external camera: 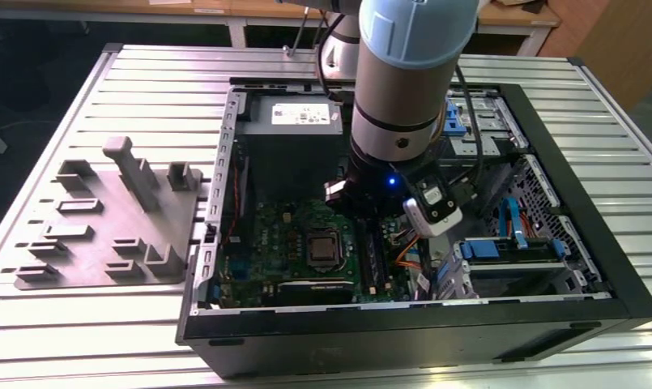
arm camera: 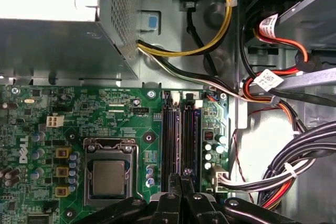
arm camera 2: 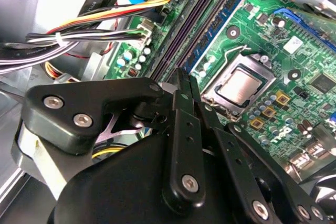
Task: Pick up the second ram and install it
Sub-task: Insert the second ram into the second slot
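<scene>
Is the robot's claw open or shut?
Shut. In both wrist views the claw has its fingers touching at the tips, over the green motherboard.

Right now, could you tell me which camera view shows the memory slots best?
The first wrist view: it faces the memory slots squarely, nearly full length. The second wrist view shows them obliquely; the exterior view, small beside the arm.

The surface [external camera: 44, 324] is ribbed, matt silvery metal. At nine o'clock of the case [external camera: 412, 344], which is matt black painted metal, lies a dull grey plastic holder tray [external camera: 109, 243]. The motherboard [arm camera: 131, 129] is glossy green lacquer, its processor lid [arm camera: 108, 178] brushed metal. The tool [arm camera 2: 185, 74] is matt black with shiny steel screws [arm camera 2: 190, 183].
</scene>
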You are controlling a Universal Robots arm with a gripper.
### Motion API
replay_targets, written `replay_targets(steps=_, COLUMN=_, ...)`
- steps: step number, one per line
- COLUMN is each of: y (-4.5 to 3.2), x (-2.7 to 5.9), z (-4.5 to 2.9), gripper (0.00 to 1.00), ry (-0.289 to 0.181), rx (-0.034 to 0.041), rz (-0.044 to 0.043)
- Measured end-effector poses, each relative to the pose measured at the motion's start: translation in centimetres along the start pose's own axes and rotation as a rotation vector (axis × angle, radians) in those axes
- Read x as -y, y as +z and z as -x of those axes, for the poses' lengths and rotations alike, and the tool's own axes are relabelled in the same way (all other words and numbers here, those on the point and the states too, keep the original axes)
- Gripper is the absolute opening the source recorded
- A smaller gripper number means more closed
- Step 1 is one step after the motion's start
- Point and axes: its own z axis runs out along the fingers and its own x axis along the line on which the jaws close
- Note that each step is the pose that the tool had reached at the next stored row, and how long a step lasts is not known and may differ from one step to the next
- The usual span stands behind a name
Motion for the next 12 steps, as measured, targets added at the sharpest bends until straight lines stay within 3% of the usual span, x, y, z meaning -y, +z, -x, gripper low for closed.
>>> replay_targets(steps=4, y=0.15, x=0.00, z=-0.02, gripper=0.11, ry=0.000, rx=-0.0001, rz=0.0023)
replay_targets(steps=9, y=0.20, x=-0.02, z=-0.12, gripper=0.11, ry=0.001, rx=0.0003, rz=0.0168)
replay_targets(steps=12, y=0.29, x=-0.01, z=-0.15, gripper=0.11, ry=0.001, rx=0.0002, rz=0.0171)
